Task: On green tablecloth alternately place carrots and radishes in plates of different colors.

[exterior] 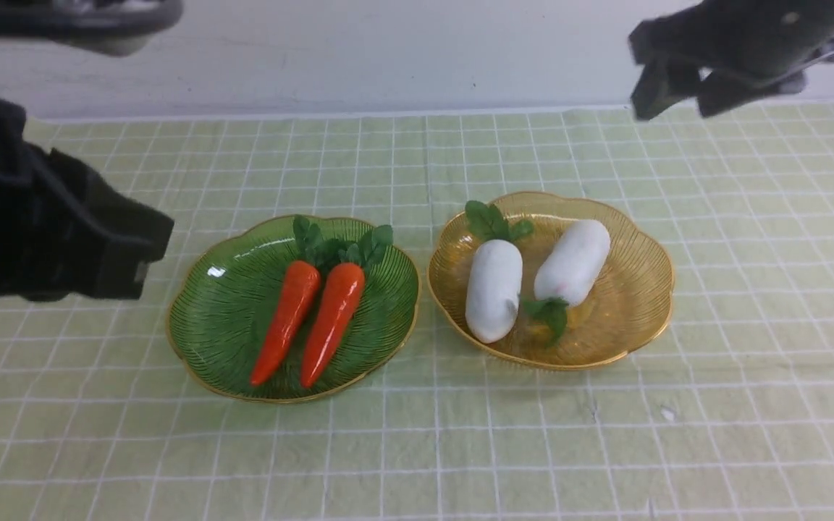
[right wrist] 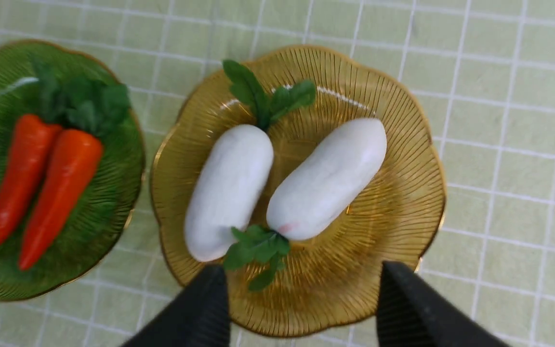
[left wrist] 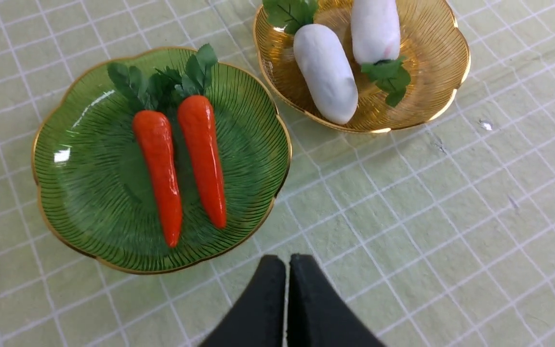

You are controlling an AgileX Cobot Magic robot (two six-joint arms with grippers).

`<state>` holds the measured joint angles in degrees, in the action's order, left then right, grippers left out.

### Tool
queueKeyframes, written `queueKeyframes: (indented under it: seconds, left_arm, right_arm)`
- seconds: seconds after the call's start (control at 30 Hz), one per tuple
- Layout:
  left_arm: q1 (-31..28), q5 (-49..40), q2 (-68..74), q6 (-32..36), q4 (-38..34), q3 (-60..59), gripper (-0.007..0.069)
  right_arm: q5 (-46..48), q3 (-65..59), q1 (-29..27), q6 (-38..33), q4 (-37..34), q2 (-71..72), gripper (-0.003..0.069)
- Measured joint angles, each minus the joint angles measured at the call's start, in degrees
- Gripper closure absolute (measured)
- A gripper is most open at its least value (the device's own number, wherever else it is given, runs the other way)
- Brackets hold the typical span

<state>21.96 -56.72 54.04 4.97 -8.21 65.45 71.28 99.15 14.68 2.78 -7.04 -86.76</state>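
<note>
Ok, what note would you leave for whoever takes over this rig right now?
Left pincer: shut, empty, over the green tablecloth beside the green plate.
Right pincer: open, empty, raised clear of the amber plate.
Things: left carrot and right carrot lie side by side in the green plate. The left radish and right radish lie in the amber plate, leaf ends opposite.
Done: all four vegetables sorted by plate colour.
Left: apparently nothing to place. Probably just draw both arms back.
</note>
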Motion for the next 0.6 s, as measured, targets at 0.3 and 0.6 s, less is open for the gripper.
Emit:
queueKeyframes:
  seconds: [0.3, 0.6]
  left_arm:
    - [0.0, 13.8, -8.8, -0.4, -0.2, -12.9, 0.0632]
    - [0.0, 18.7, -7.8, -0.4, -3.5, -15.3, 0.0632]
  right_arm:
    - [-23.7, -32.5, 0.0, 0.0, 1.4, 41.5, 0.0657]
    - [-51.6, -69.6, 0.0, 1.7, 5.2, 85.6, 0.0671]
